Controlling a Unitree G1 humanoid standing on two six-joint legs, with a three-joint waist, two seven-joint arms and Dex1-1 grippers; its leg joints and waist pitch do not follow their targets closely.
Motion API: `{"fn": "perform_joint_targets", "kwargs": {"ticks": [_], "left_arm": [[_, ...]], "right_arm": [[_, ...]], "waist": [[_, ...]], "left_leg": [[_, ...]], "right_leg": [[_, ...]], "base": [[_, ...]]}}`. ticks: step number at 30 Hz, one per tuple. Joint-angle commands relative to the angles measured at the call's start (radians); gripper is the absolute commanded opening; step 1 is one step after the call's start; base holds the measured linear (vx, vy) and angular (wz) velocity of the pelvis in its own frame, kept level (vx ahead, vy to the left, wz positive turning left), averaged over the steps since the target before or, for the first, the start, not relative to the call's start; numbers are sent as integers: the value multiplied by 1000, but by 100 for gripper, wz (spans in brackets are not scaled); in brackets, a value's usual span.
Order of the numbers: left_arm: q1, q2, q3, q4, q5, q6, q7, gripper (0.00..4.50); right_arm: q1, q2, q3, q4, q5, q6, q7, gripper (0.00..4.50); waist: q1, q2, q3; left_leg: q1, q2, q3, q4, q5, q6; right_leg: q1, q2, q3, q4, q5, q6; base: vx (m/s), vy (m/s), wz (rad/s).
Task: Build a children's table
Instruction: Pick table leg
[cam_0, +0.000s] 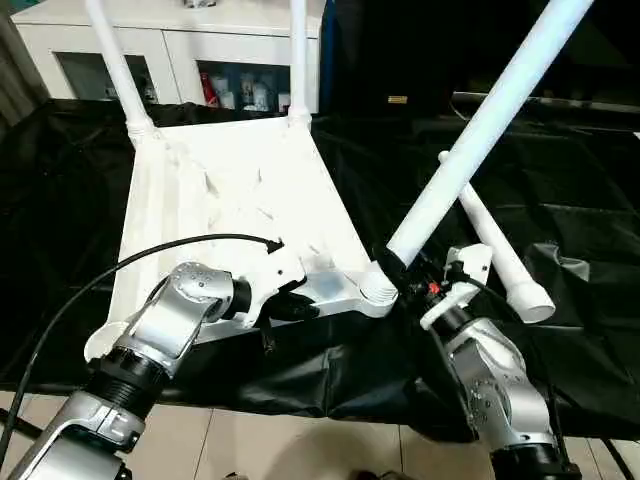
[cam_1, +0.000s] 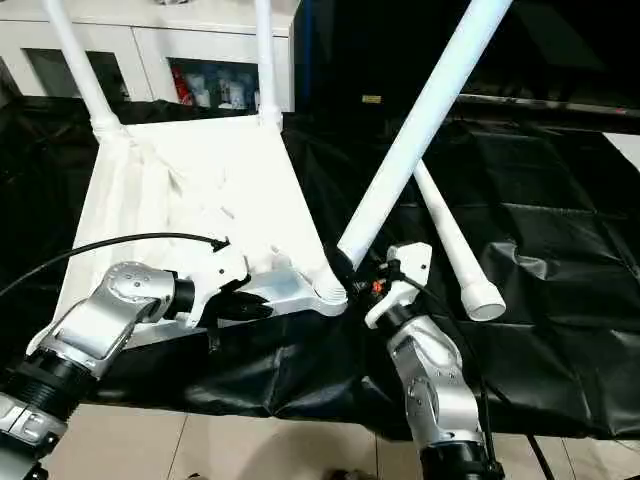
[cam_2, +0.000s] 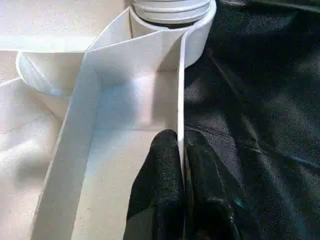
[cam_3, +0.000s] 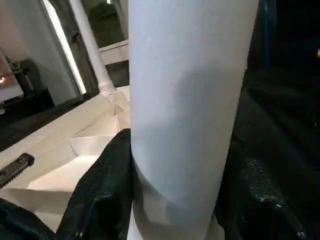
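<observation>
Held leg (cam_0: 480, 130) top cut off; cabinet (cam_0: 180, 50) contents blurred.

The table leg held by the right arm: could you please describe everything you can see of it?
The leg is a long white tube of smooth plastic, tapering slightly. It leans steeply, rising up and to the right past the picture's top edge. Its lower end meets the near right corner socket of the upturned white table top, not yet upright. The right tool grips it just above the socket, a black finger on either side. The left tool pinches the table top's near rim beside that corner.
</observation>
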Motion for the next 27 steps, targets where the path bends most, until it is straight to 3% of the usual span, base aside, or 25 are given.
{"fn": "perform_joint_targets", "kwargs": {"ticks": [1, 6, 7, 10, 14, 16, 20, 27], "left_arm": [[-61, 17, 72, -20, -22, -32, 24, 0], [-62, 14, 76, -16, -21, -35, 32, 0], [-64, 13, 76, -14, -20, -36, 33, 0], [-65, 13, 73, -13, -19, -35, 32, 0], [-71, 19, 66, -14, -16, -34, 20, 0], [-71, 20, 65, -14, -16, -34, 19, 0], [-66, 35, 54, -24, -9, -35, 4, 0], [-65, 34, 50, -20, -9, -36, 1, 0]], "right_arm": [[44, -35, -29, 60, -52, 16, -37, 188], [78, 2, -52, 41, -32, -10, -96, 188], [86, 9, -48, 41, -37, -19, -100, 188], [86, 5, -38, 48, -48, -21, -98, 188], [46, -84, 56, 82, -157, 14, -54, 188], [43, -91, 64, 83, -167, 18, -52, 188], [-47, -187, 126, 77, -185, 73, 92, 188], [-121, -251, 140, 74, -122, 198, 197, 188]], "waist": [[4, 17, -76], [2, 17, -73], [2, 21, -72], [0, 18, -72], [-2, 18, -71], [-4, 18, -69], [-13, 12, -69], [-13, 11, -75]], "left_leg": [[-10, 11, 6, -75, -231, 57], [-8, 6, 6, -74, -254, 55], [-7, 6, 5, -74, -263, 53], [-6, 5, 5, -73, -275, 54], [-8, 3, 5, -72, -268, 54], [-6, 0, 6, -71, -275, 54], [-3, -2, 5, -66, -290, 65], [-6, 8, 4, -69, -250, 79]], "right_leg": [[72, -57, 50, -87, -453, -62], [69, -58, 45, -98, -512, -38], [69, -57, 43, -100, -524, -31], [68, -57, 41, -105, -537, -22], [70, -54, 41, -104, -528, -19], [70, -52, 37, -108, -550, -9], [72, -51, 27, -117, -578, 9], [77, -54, 35, -101, -485, -41]], "base": [[0, 0, 0], [0, 0, 0], [0, 0, 0], [0, 0, 0], [0, 0, 0], [0, 0, 0], [0, 0, 0], [0, 0, 0]]}}
